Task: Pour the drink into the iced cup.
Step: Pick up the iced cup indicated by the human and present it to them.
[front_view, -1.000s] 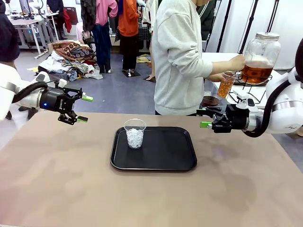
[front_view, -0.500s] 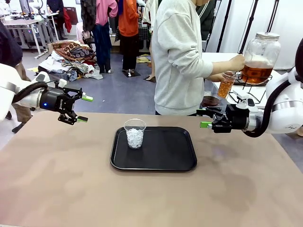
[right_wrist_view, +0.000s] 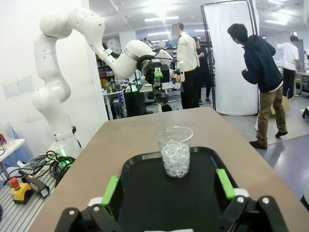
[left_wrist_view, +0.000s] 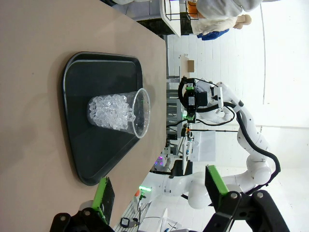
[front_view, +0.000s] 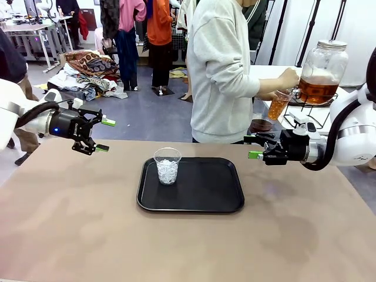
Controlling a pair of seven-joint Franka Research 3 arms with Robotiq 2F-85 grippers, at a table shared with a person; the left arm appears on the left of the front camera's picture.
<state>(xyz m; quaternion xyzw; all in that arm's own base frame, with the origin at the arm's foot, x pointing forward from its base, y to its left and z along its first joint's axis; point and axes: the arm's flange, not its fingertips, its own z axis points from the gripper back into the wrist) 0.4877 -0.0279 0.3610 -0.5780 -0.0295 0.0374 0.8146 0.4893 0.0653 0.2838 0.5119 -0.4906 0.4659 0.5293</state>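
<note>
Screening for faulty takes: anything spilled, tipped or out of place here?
Nothing stands out. The iced cup stands upright on the black tray, no spill around it. The left gripper and right gripper hover open, empty. Beyond the table, a person holds a second cup at the dispenser jar.

Upper right of the front view: the person's hand [front_view: 288,78] hides the lower left of the large round glass dispenser jar [front_view: 324,64]; I can't tell what it grips. Bottom of the right wrist view: my right gripper [right_wrist_view: 167,186] covers the black plastic tray's [right_wrist_view: 145,193] near rim.
</note>
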